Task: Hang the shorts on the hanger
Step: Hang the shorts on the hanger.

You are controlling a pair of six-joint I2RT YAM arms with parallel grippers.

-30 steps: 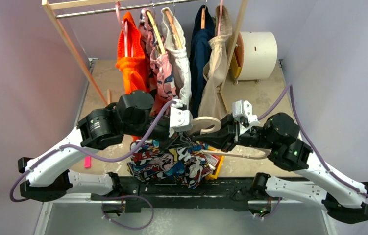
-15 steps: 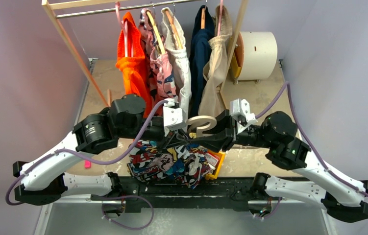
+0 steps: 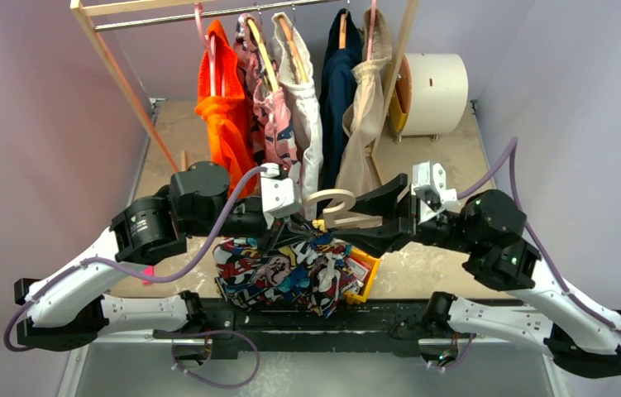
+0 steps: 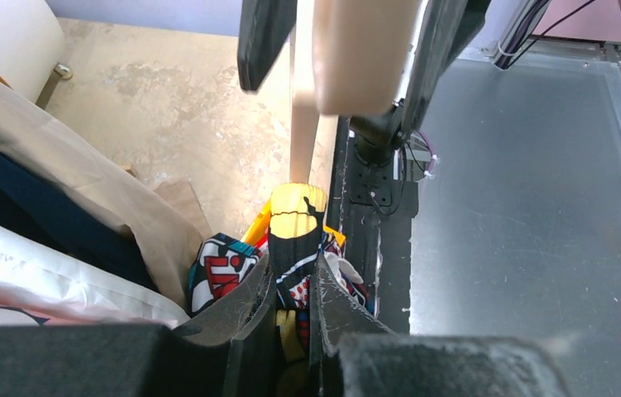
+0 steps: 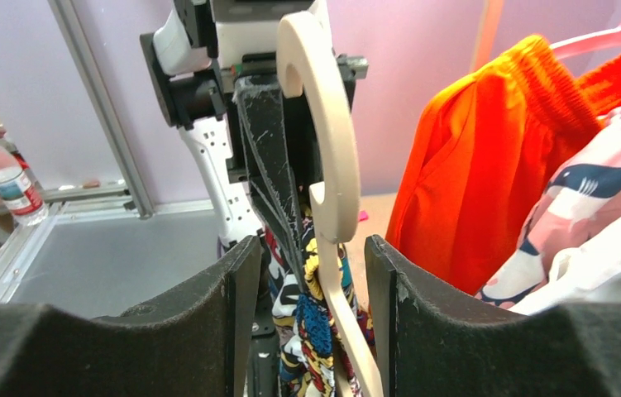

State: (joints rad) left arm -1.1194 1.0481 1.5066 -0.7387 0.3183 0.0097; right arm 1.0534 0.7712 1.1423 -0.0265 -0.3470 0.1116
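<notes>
hanger (image 3: 355,222) crosswise, hook leftward, over shorts (image 3: 286,275)

Legible text: none in any view.

Candidates checked:
- Shorts (image 4: 222,269), left wrist view: one patch of the comic print shows thick red strokes on white, outlined in black, shaped like block lettering. Only a fragment shows between folds, and no letter or word can be made out.
- Same shorts, top view: speech-burst and panel shapes in red, yellow, blue and white. Any lettering is too small to read.
- Water bottle (image 5: 5,178), right wrist view, red cap: a pale wrap runs round the body, and its print is blurred and too small to read.
</notes>
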